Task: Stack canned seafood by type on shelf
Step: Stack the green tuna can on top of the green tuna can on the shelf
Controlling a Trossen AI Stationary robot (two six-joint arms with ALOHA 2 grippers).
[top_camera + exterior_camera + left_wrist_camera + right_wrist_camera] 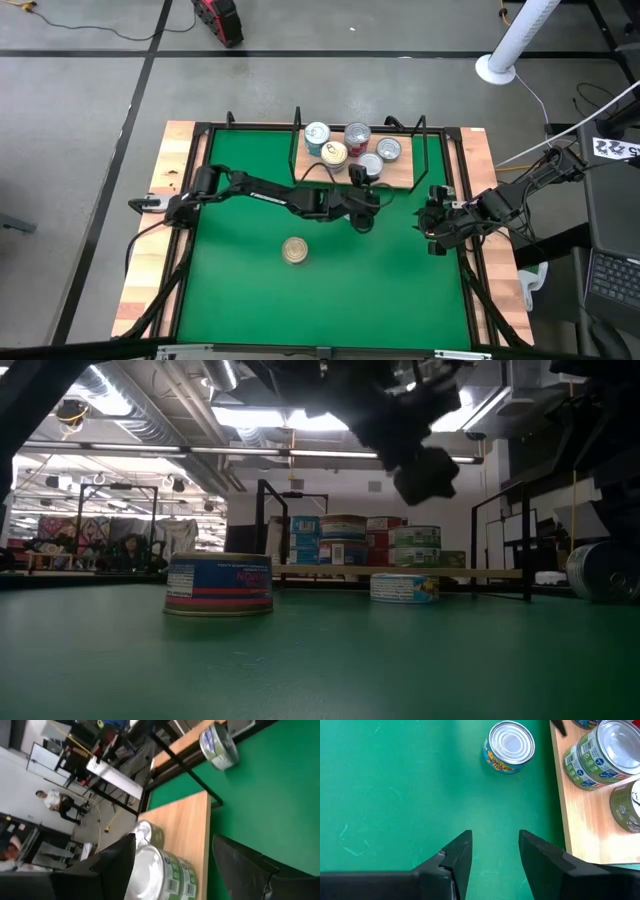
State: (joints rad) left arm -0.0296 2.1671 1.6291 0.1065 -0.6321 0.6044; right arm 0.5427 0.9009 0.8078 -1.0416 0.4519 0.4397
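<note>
Risk: left gripper (366,193), jaws spread and empty beside the green-label stack (165,872), could topple tins off the shelf (400,176).

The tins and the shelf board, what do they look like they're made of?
The tins look like metal: bare, shiny silver lids with pressed rings, and printed paper-like labels around the sides. The shelf board looks like light wood, matte, with faint grain; it could be laminate.
</note>
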